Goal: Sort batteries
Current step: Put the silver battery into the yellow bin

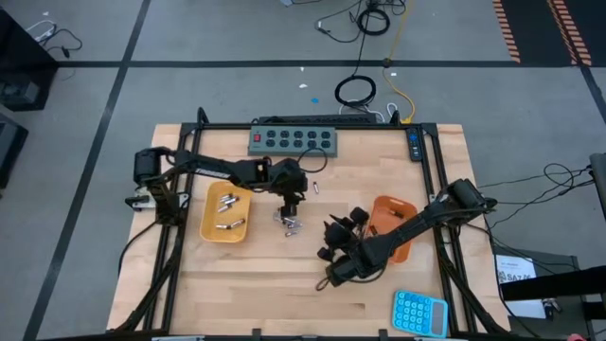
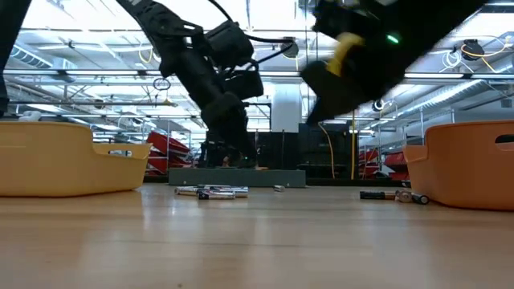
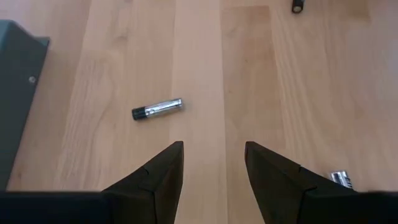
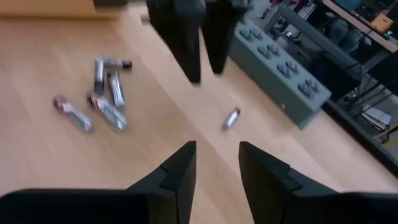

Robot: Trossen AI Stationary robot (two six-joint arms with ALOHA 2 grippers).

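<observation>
The batteries (image 1: pixel 289 223) lie in a small loose pile in the mid of the high view, on the bare wood table (image 1: pixel 284 284), just below the left gripper (image 1: pixel 287 201). In the right wrist view this pile (image 4: pixel 99 93) shows at the upper left of the frame, w/ shiny silver ones side by side. One lone battery (image 1: pixel 315 187) sits apart, up & right of the pile, near the gray power strip (image 1: pixel 294 140) at the top of the table. The left wrist view shows that lone one (image 3: pixel 157 108) lying flat on the wood, left of center. More silver batteries (image 1: pixel 227 204) lie inside the left yellow tray (image 1: pixel 210 227), at center-left. The right orange tray (image 1: pixel 402 210) is at center-right, partly under the right arm. In the low view a few more batteries (image 2: pixel 397 195) lie just beside that tray, at the right. The left gripper hangs over the pile w/ its fingers (image 3: pixel 155 177) spread, nothing btwn them. The right gripper (image 1: pixel 333 230) is right of the pile, fingers (image 4: pixel 177 174) a bit apart, also holding nothing. A blue calculator (image 1: pixel 419 313) sits at the bottom right.
</observation>
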